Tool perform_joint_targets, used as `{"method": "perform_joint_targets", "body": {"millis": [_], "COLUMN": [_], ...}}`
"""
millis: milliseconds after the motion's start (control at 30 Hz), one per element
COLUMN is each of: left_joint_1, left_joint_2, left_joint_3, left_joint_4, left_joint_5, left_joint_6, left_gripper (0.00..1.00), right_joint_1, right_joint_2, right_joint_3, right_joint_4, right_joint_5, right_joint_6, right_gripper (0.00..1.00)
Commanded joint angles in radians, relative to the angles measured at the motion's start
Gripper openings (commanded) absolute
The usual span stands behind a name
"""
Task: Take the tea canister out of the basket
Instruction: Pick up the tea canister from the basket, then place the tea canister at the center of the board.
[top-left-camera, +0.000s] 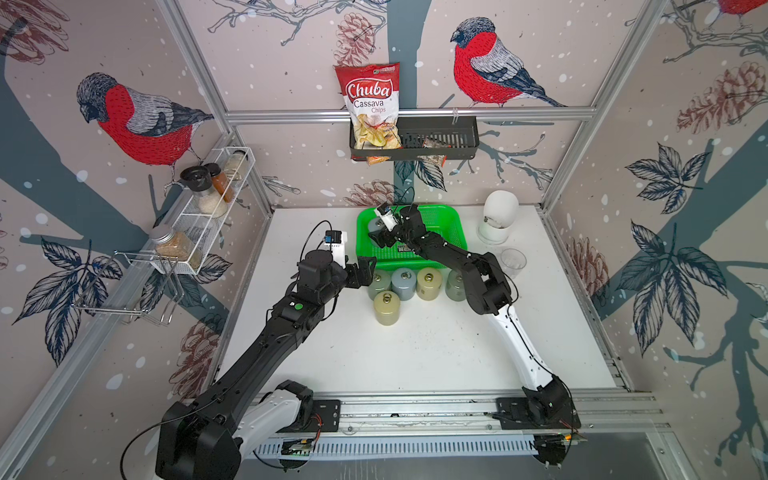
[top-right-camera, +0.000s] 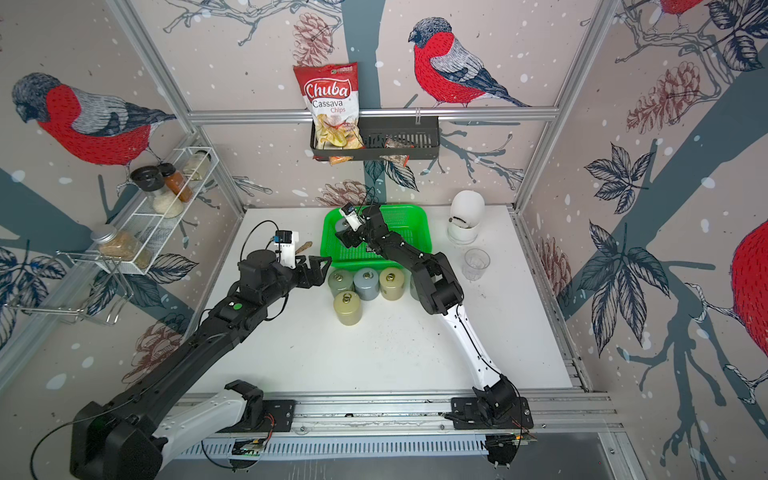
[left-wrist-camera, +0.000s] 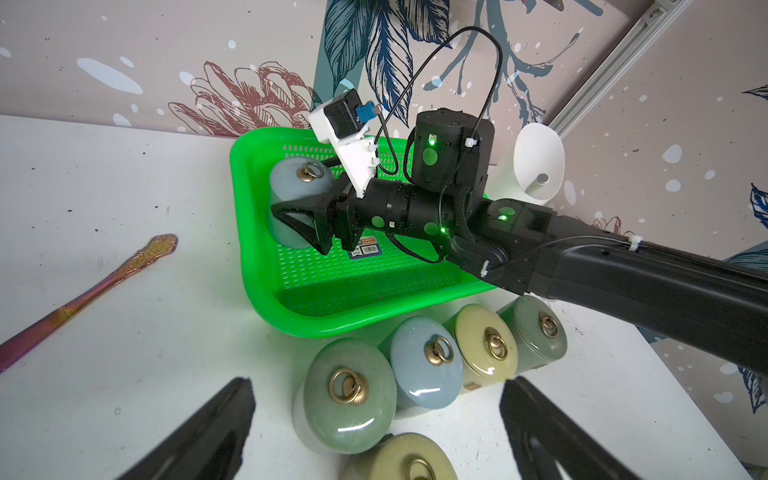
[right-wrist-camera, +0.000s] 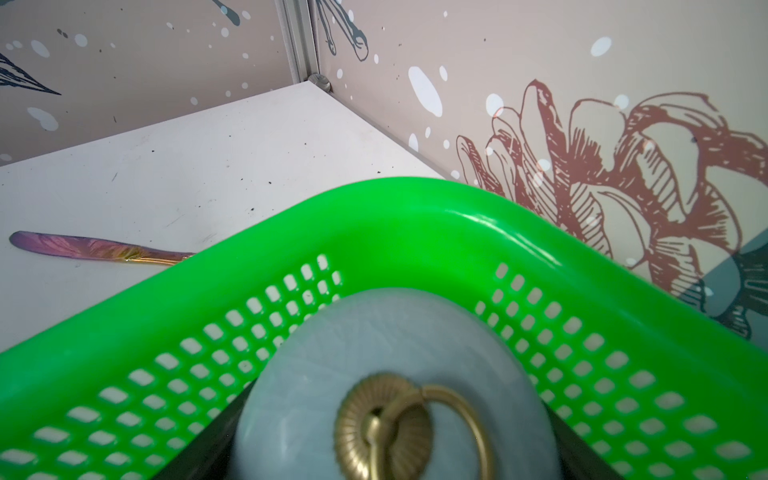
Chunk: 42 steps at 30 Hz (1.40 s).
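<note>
tea canister (right-wrist-camera: 395, 345): pale blue-grey, brass ring lid | upright in green basket (right-wrist-camera: 395, 208)

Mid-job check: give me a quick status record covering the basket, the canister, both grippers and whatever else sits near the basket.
basket: green, at the back of the table, one item inside
tea canister: blue-grey, upright in the basket's far left corner, not yet out
right gripper: reaching into the basket, fingers closed on the canister's sides
left gripper: open, empty, just in front of the basket
other canisters: five, clustered on the table in front of the basket
knife: flat on the table, left of the basket
</note>
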Motion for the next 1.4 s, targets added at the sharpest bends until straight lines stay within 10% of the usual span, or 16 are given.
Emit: {"method": "perform_joint_targets", "body": {"millis": [0, 1367], "left_joint_1": [0.004, -0.2], "left_joint_2": [-0.01, 0.056], "left_joint_3": [0.014, 0.094], "left_joint_4": [0.0, 0.047], "left_joint_5": [0.025, 0.198], "left_joint_6": [-0.013, 0.005], "left_gripper": [0.97, 0.97], "right_joint_1": [0.005, 0.1], "right_joint_2": [-0.094, -1.463], "right_joint_3": [-0.059, -1.286], "right_joint_4": [0.103, 0.141], "right_joint_5": [0.014, 0.134], "right_joint_6": [0.004, 0.032], "right_gripper": [0.0, 0.0]}}
